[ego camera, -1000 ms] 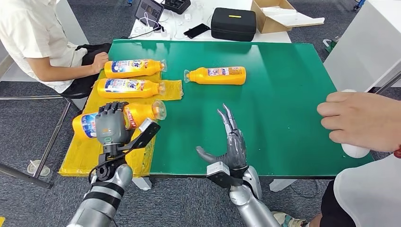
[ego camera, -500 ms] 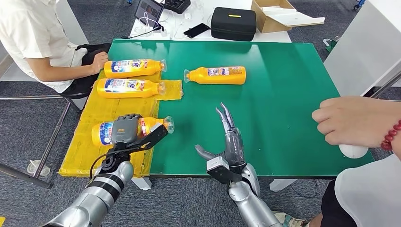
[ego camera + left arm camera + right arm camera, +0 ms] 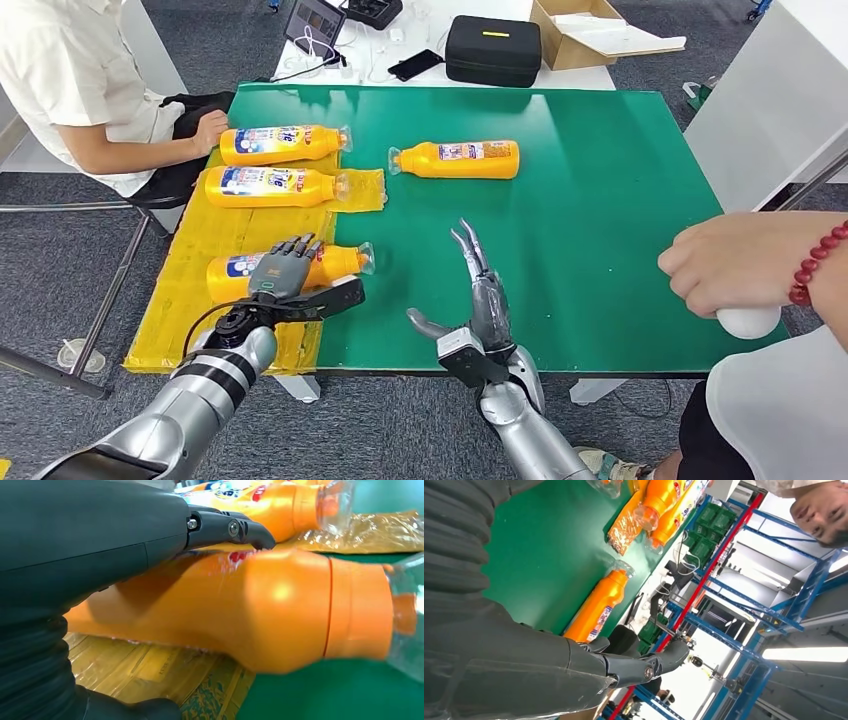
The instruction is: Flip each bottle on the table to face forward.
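**Left robot hand on the nearest bottle, three more lying beyond it**

The left robot hand [image 3: 283,277] lay over the nearest bottle [image 3: 290,268], fingers draped across its orange body and thumb stretched out under its neck, letting go of it. The bottle lay on its side, partly on a yellow plastic sheet [image 3: 190,300] and partly on the green worktop [image 3: 600,200], its clear cap pointing towards the right robot hand. That pose looked suited to releasing the bottle after laying it down, which I judged to be the step in hand.

The right robot hand [image 3: 480,300] stood idle beside it, fingers apart and straight, holding nothing.

Beyond the left robot hand lay two more bottles, one [image 3: 275,186] on the sheet and the farthest one [image 3: 285,144] behind it, both showing blue and white labels upward. A fourth bottle [image 3: 458,159] lay well beyond the right robot hand on bare green, cap pointing the other way, with a smaller label showing.

The lettering on the labels was too small to read; no brand could be made out. In the left wrist view the nearest bottle showed only a scrap of red print.

A person's hand [image 3: 745,265] rested on a white object at the worktop's far right edge.
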Robot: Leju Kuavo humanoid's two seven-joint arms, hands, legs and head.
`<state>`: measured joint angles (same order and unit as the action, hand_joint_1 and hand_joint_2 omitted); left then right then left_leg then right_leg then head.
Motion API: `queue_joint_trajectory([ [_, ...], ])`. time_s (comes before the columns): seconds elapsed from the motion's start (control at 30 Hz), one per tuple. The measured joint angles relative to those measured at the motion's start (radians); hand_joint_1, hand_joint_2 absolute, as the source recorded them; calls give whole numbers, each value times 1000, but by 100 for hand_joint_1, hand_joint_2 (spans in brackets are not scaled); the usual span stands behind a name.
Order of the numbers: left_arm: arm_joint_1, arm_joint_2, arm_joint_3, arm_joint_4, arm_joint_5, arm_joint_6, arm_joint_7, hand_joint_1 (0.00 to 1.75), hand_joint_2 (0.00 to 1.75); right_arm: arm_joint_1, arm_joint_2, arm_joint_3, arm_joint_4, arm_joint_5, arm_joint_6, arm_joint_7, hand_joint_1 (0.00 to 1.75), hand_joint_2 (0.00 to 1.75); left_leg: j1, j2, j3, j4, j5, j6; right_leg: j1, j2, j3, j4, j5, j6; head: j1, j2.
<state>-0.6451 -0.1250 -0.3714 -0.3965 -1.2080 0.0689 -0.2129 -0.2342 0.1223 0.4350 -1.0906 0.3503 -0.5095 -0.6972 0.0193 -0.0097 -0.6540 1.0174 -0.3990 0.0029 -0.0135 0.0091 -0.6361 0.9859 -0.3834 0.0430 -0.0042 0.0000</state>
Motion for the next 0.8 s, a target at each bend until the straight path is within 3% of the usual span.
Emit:
queue_joint_trajectory([
  [0.2,-26,12,-21,15,5,-74,-7,8,175,-5,0,4,2,-15,9,0,0,175,0,0,1,0,0,0,0,0,1,0,0,0,0,0],
  [0.53,-31,20,-23,21,27,-94,-37,7,175,-6,-1,10,7,-23,8,0,0,175,0,0,1,0,0,0,0,0,1,0,0,0,0,0],
  [0.67,-5,25,-22,-9,107,-4,-136,0,175,-4,-9,19,8,-32,-14,0,0,175,0,0,1,0,0,0,0,0,1,0,0,0,0,0],
  [0.8,27,25,-23,-62,147,40,-184,0,175,4,-15,20,8,-34,-24,0,0,175,0,0,1,0,0,0,0,0,0,0,0,0,0,0],
])
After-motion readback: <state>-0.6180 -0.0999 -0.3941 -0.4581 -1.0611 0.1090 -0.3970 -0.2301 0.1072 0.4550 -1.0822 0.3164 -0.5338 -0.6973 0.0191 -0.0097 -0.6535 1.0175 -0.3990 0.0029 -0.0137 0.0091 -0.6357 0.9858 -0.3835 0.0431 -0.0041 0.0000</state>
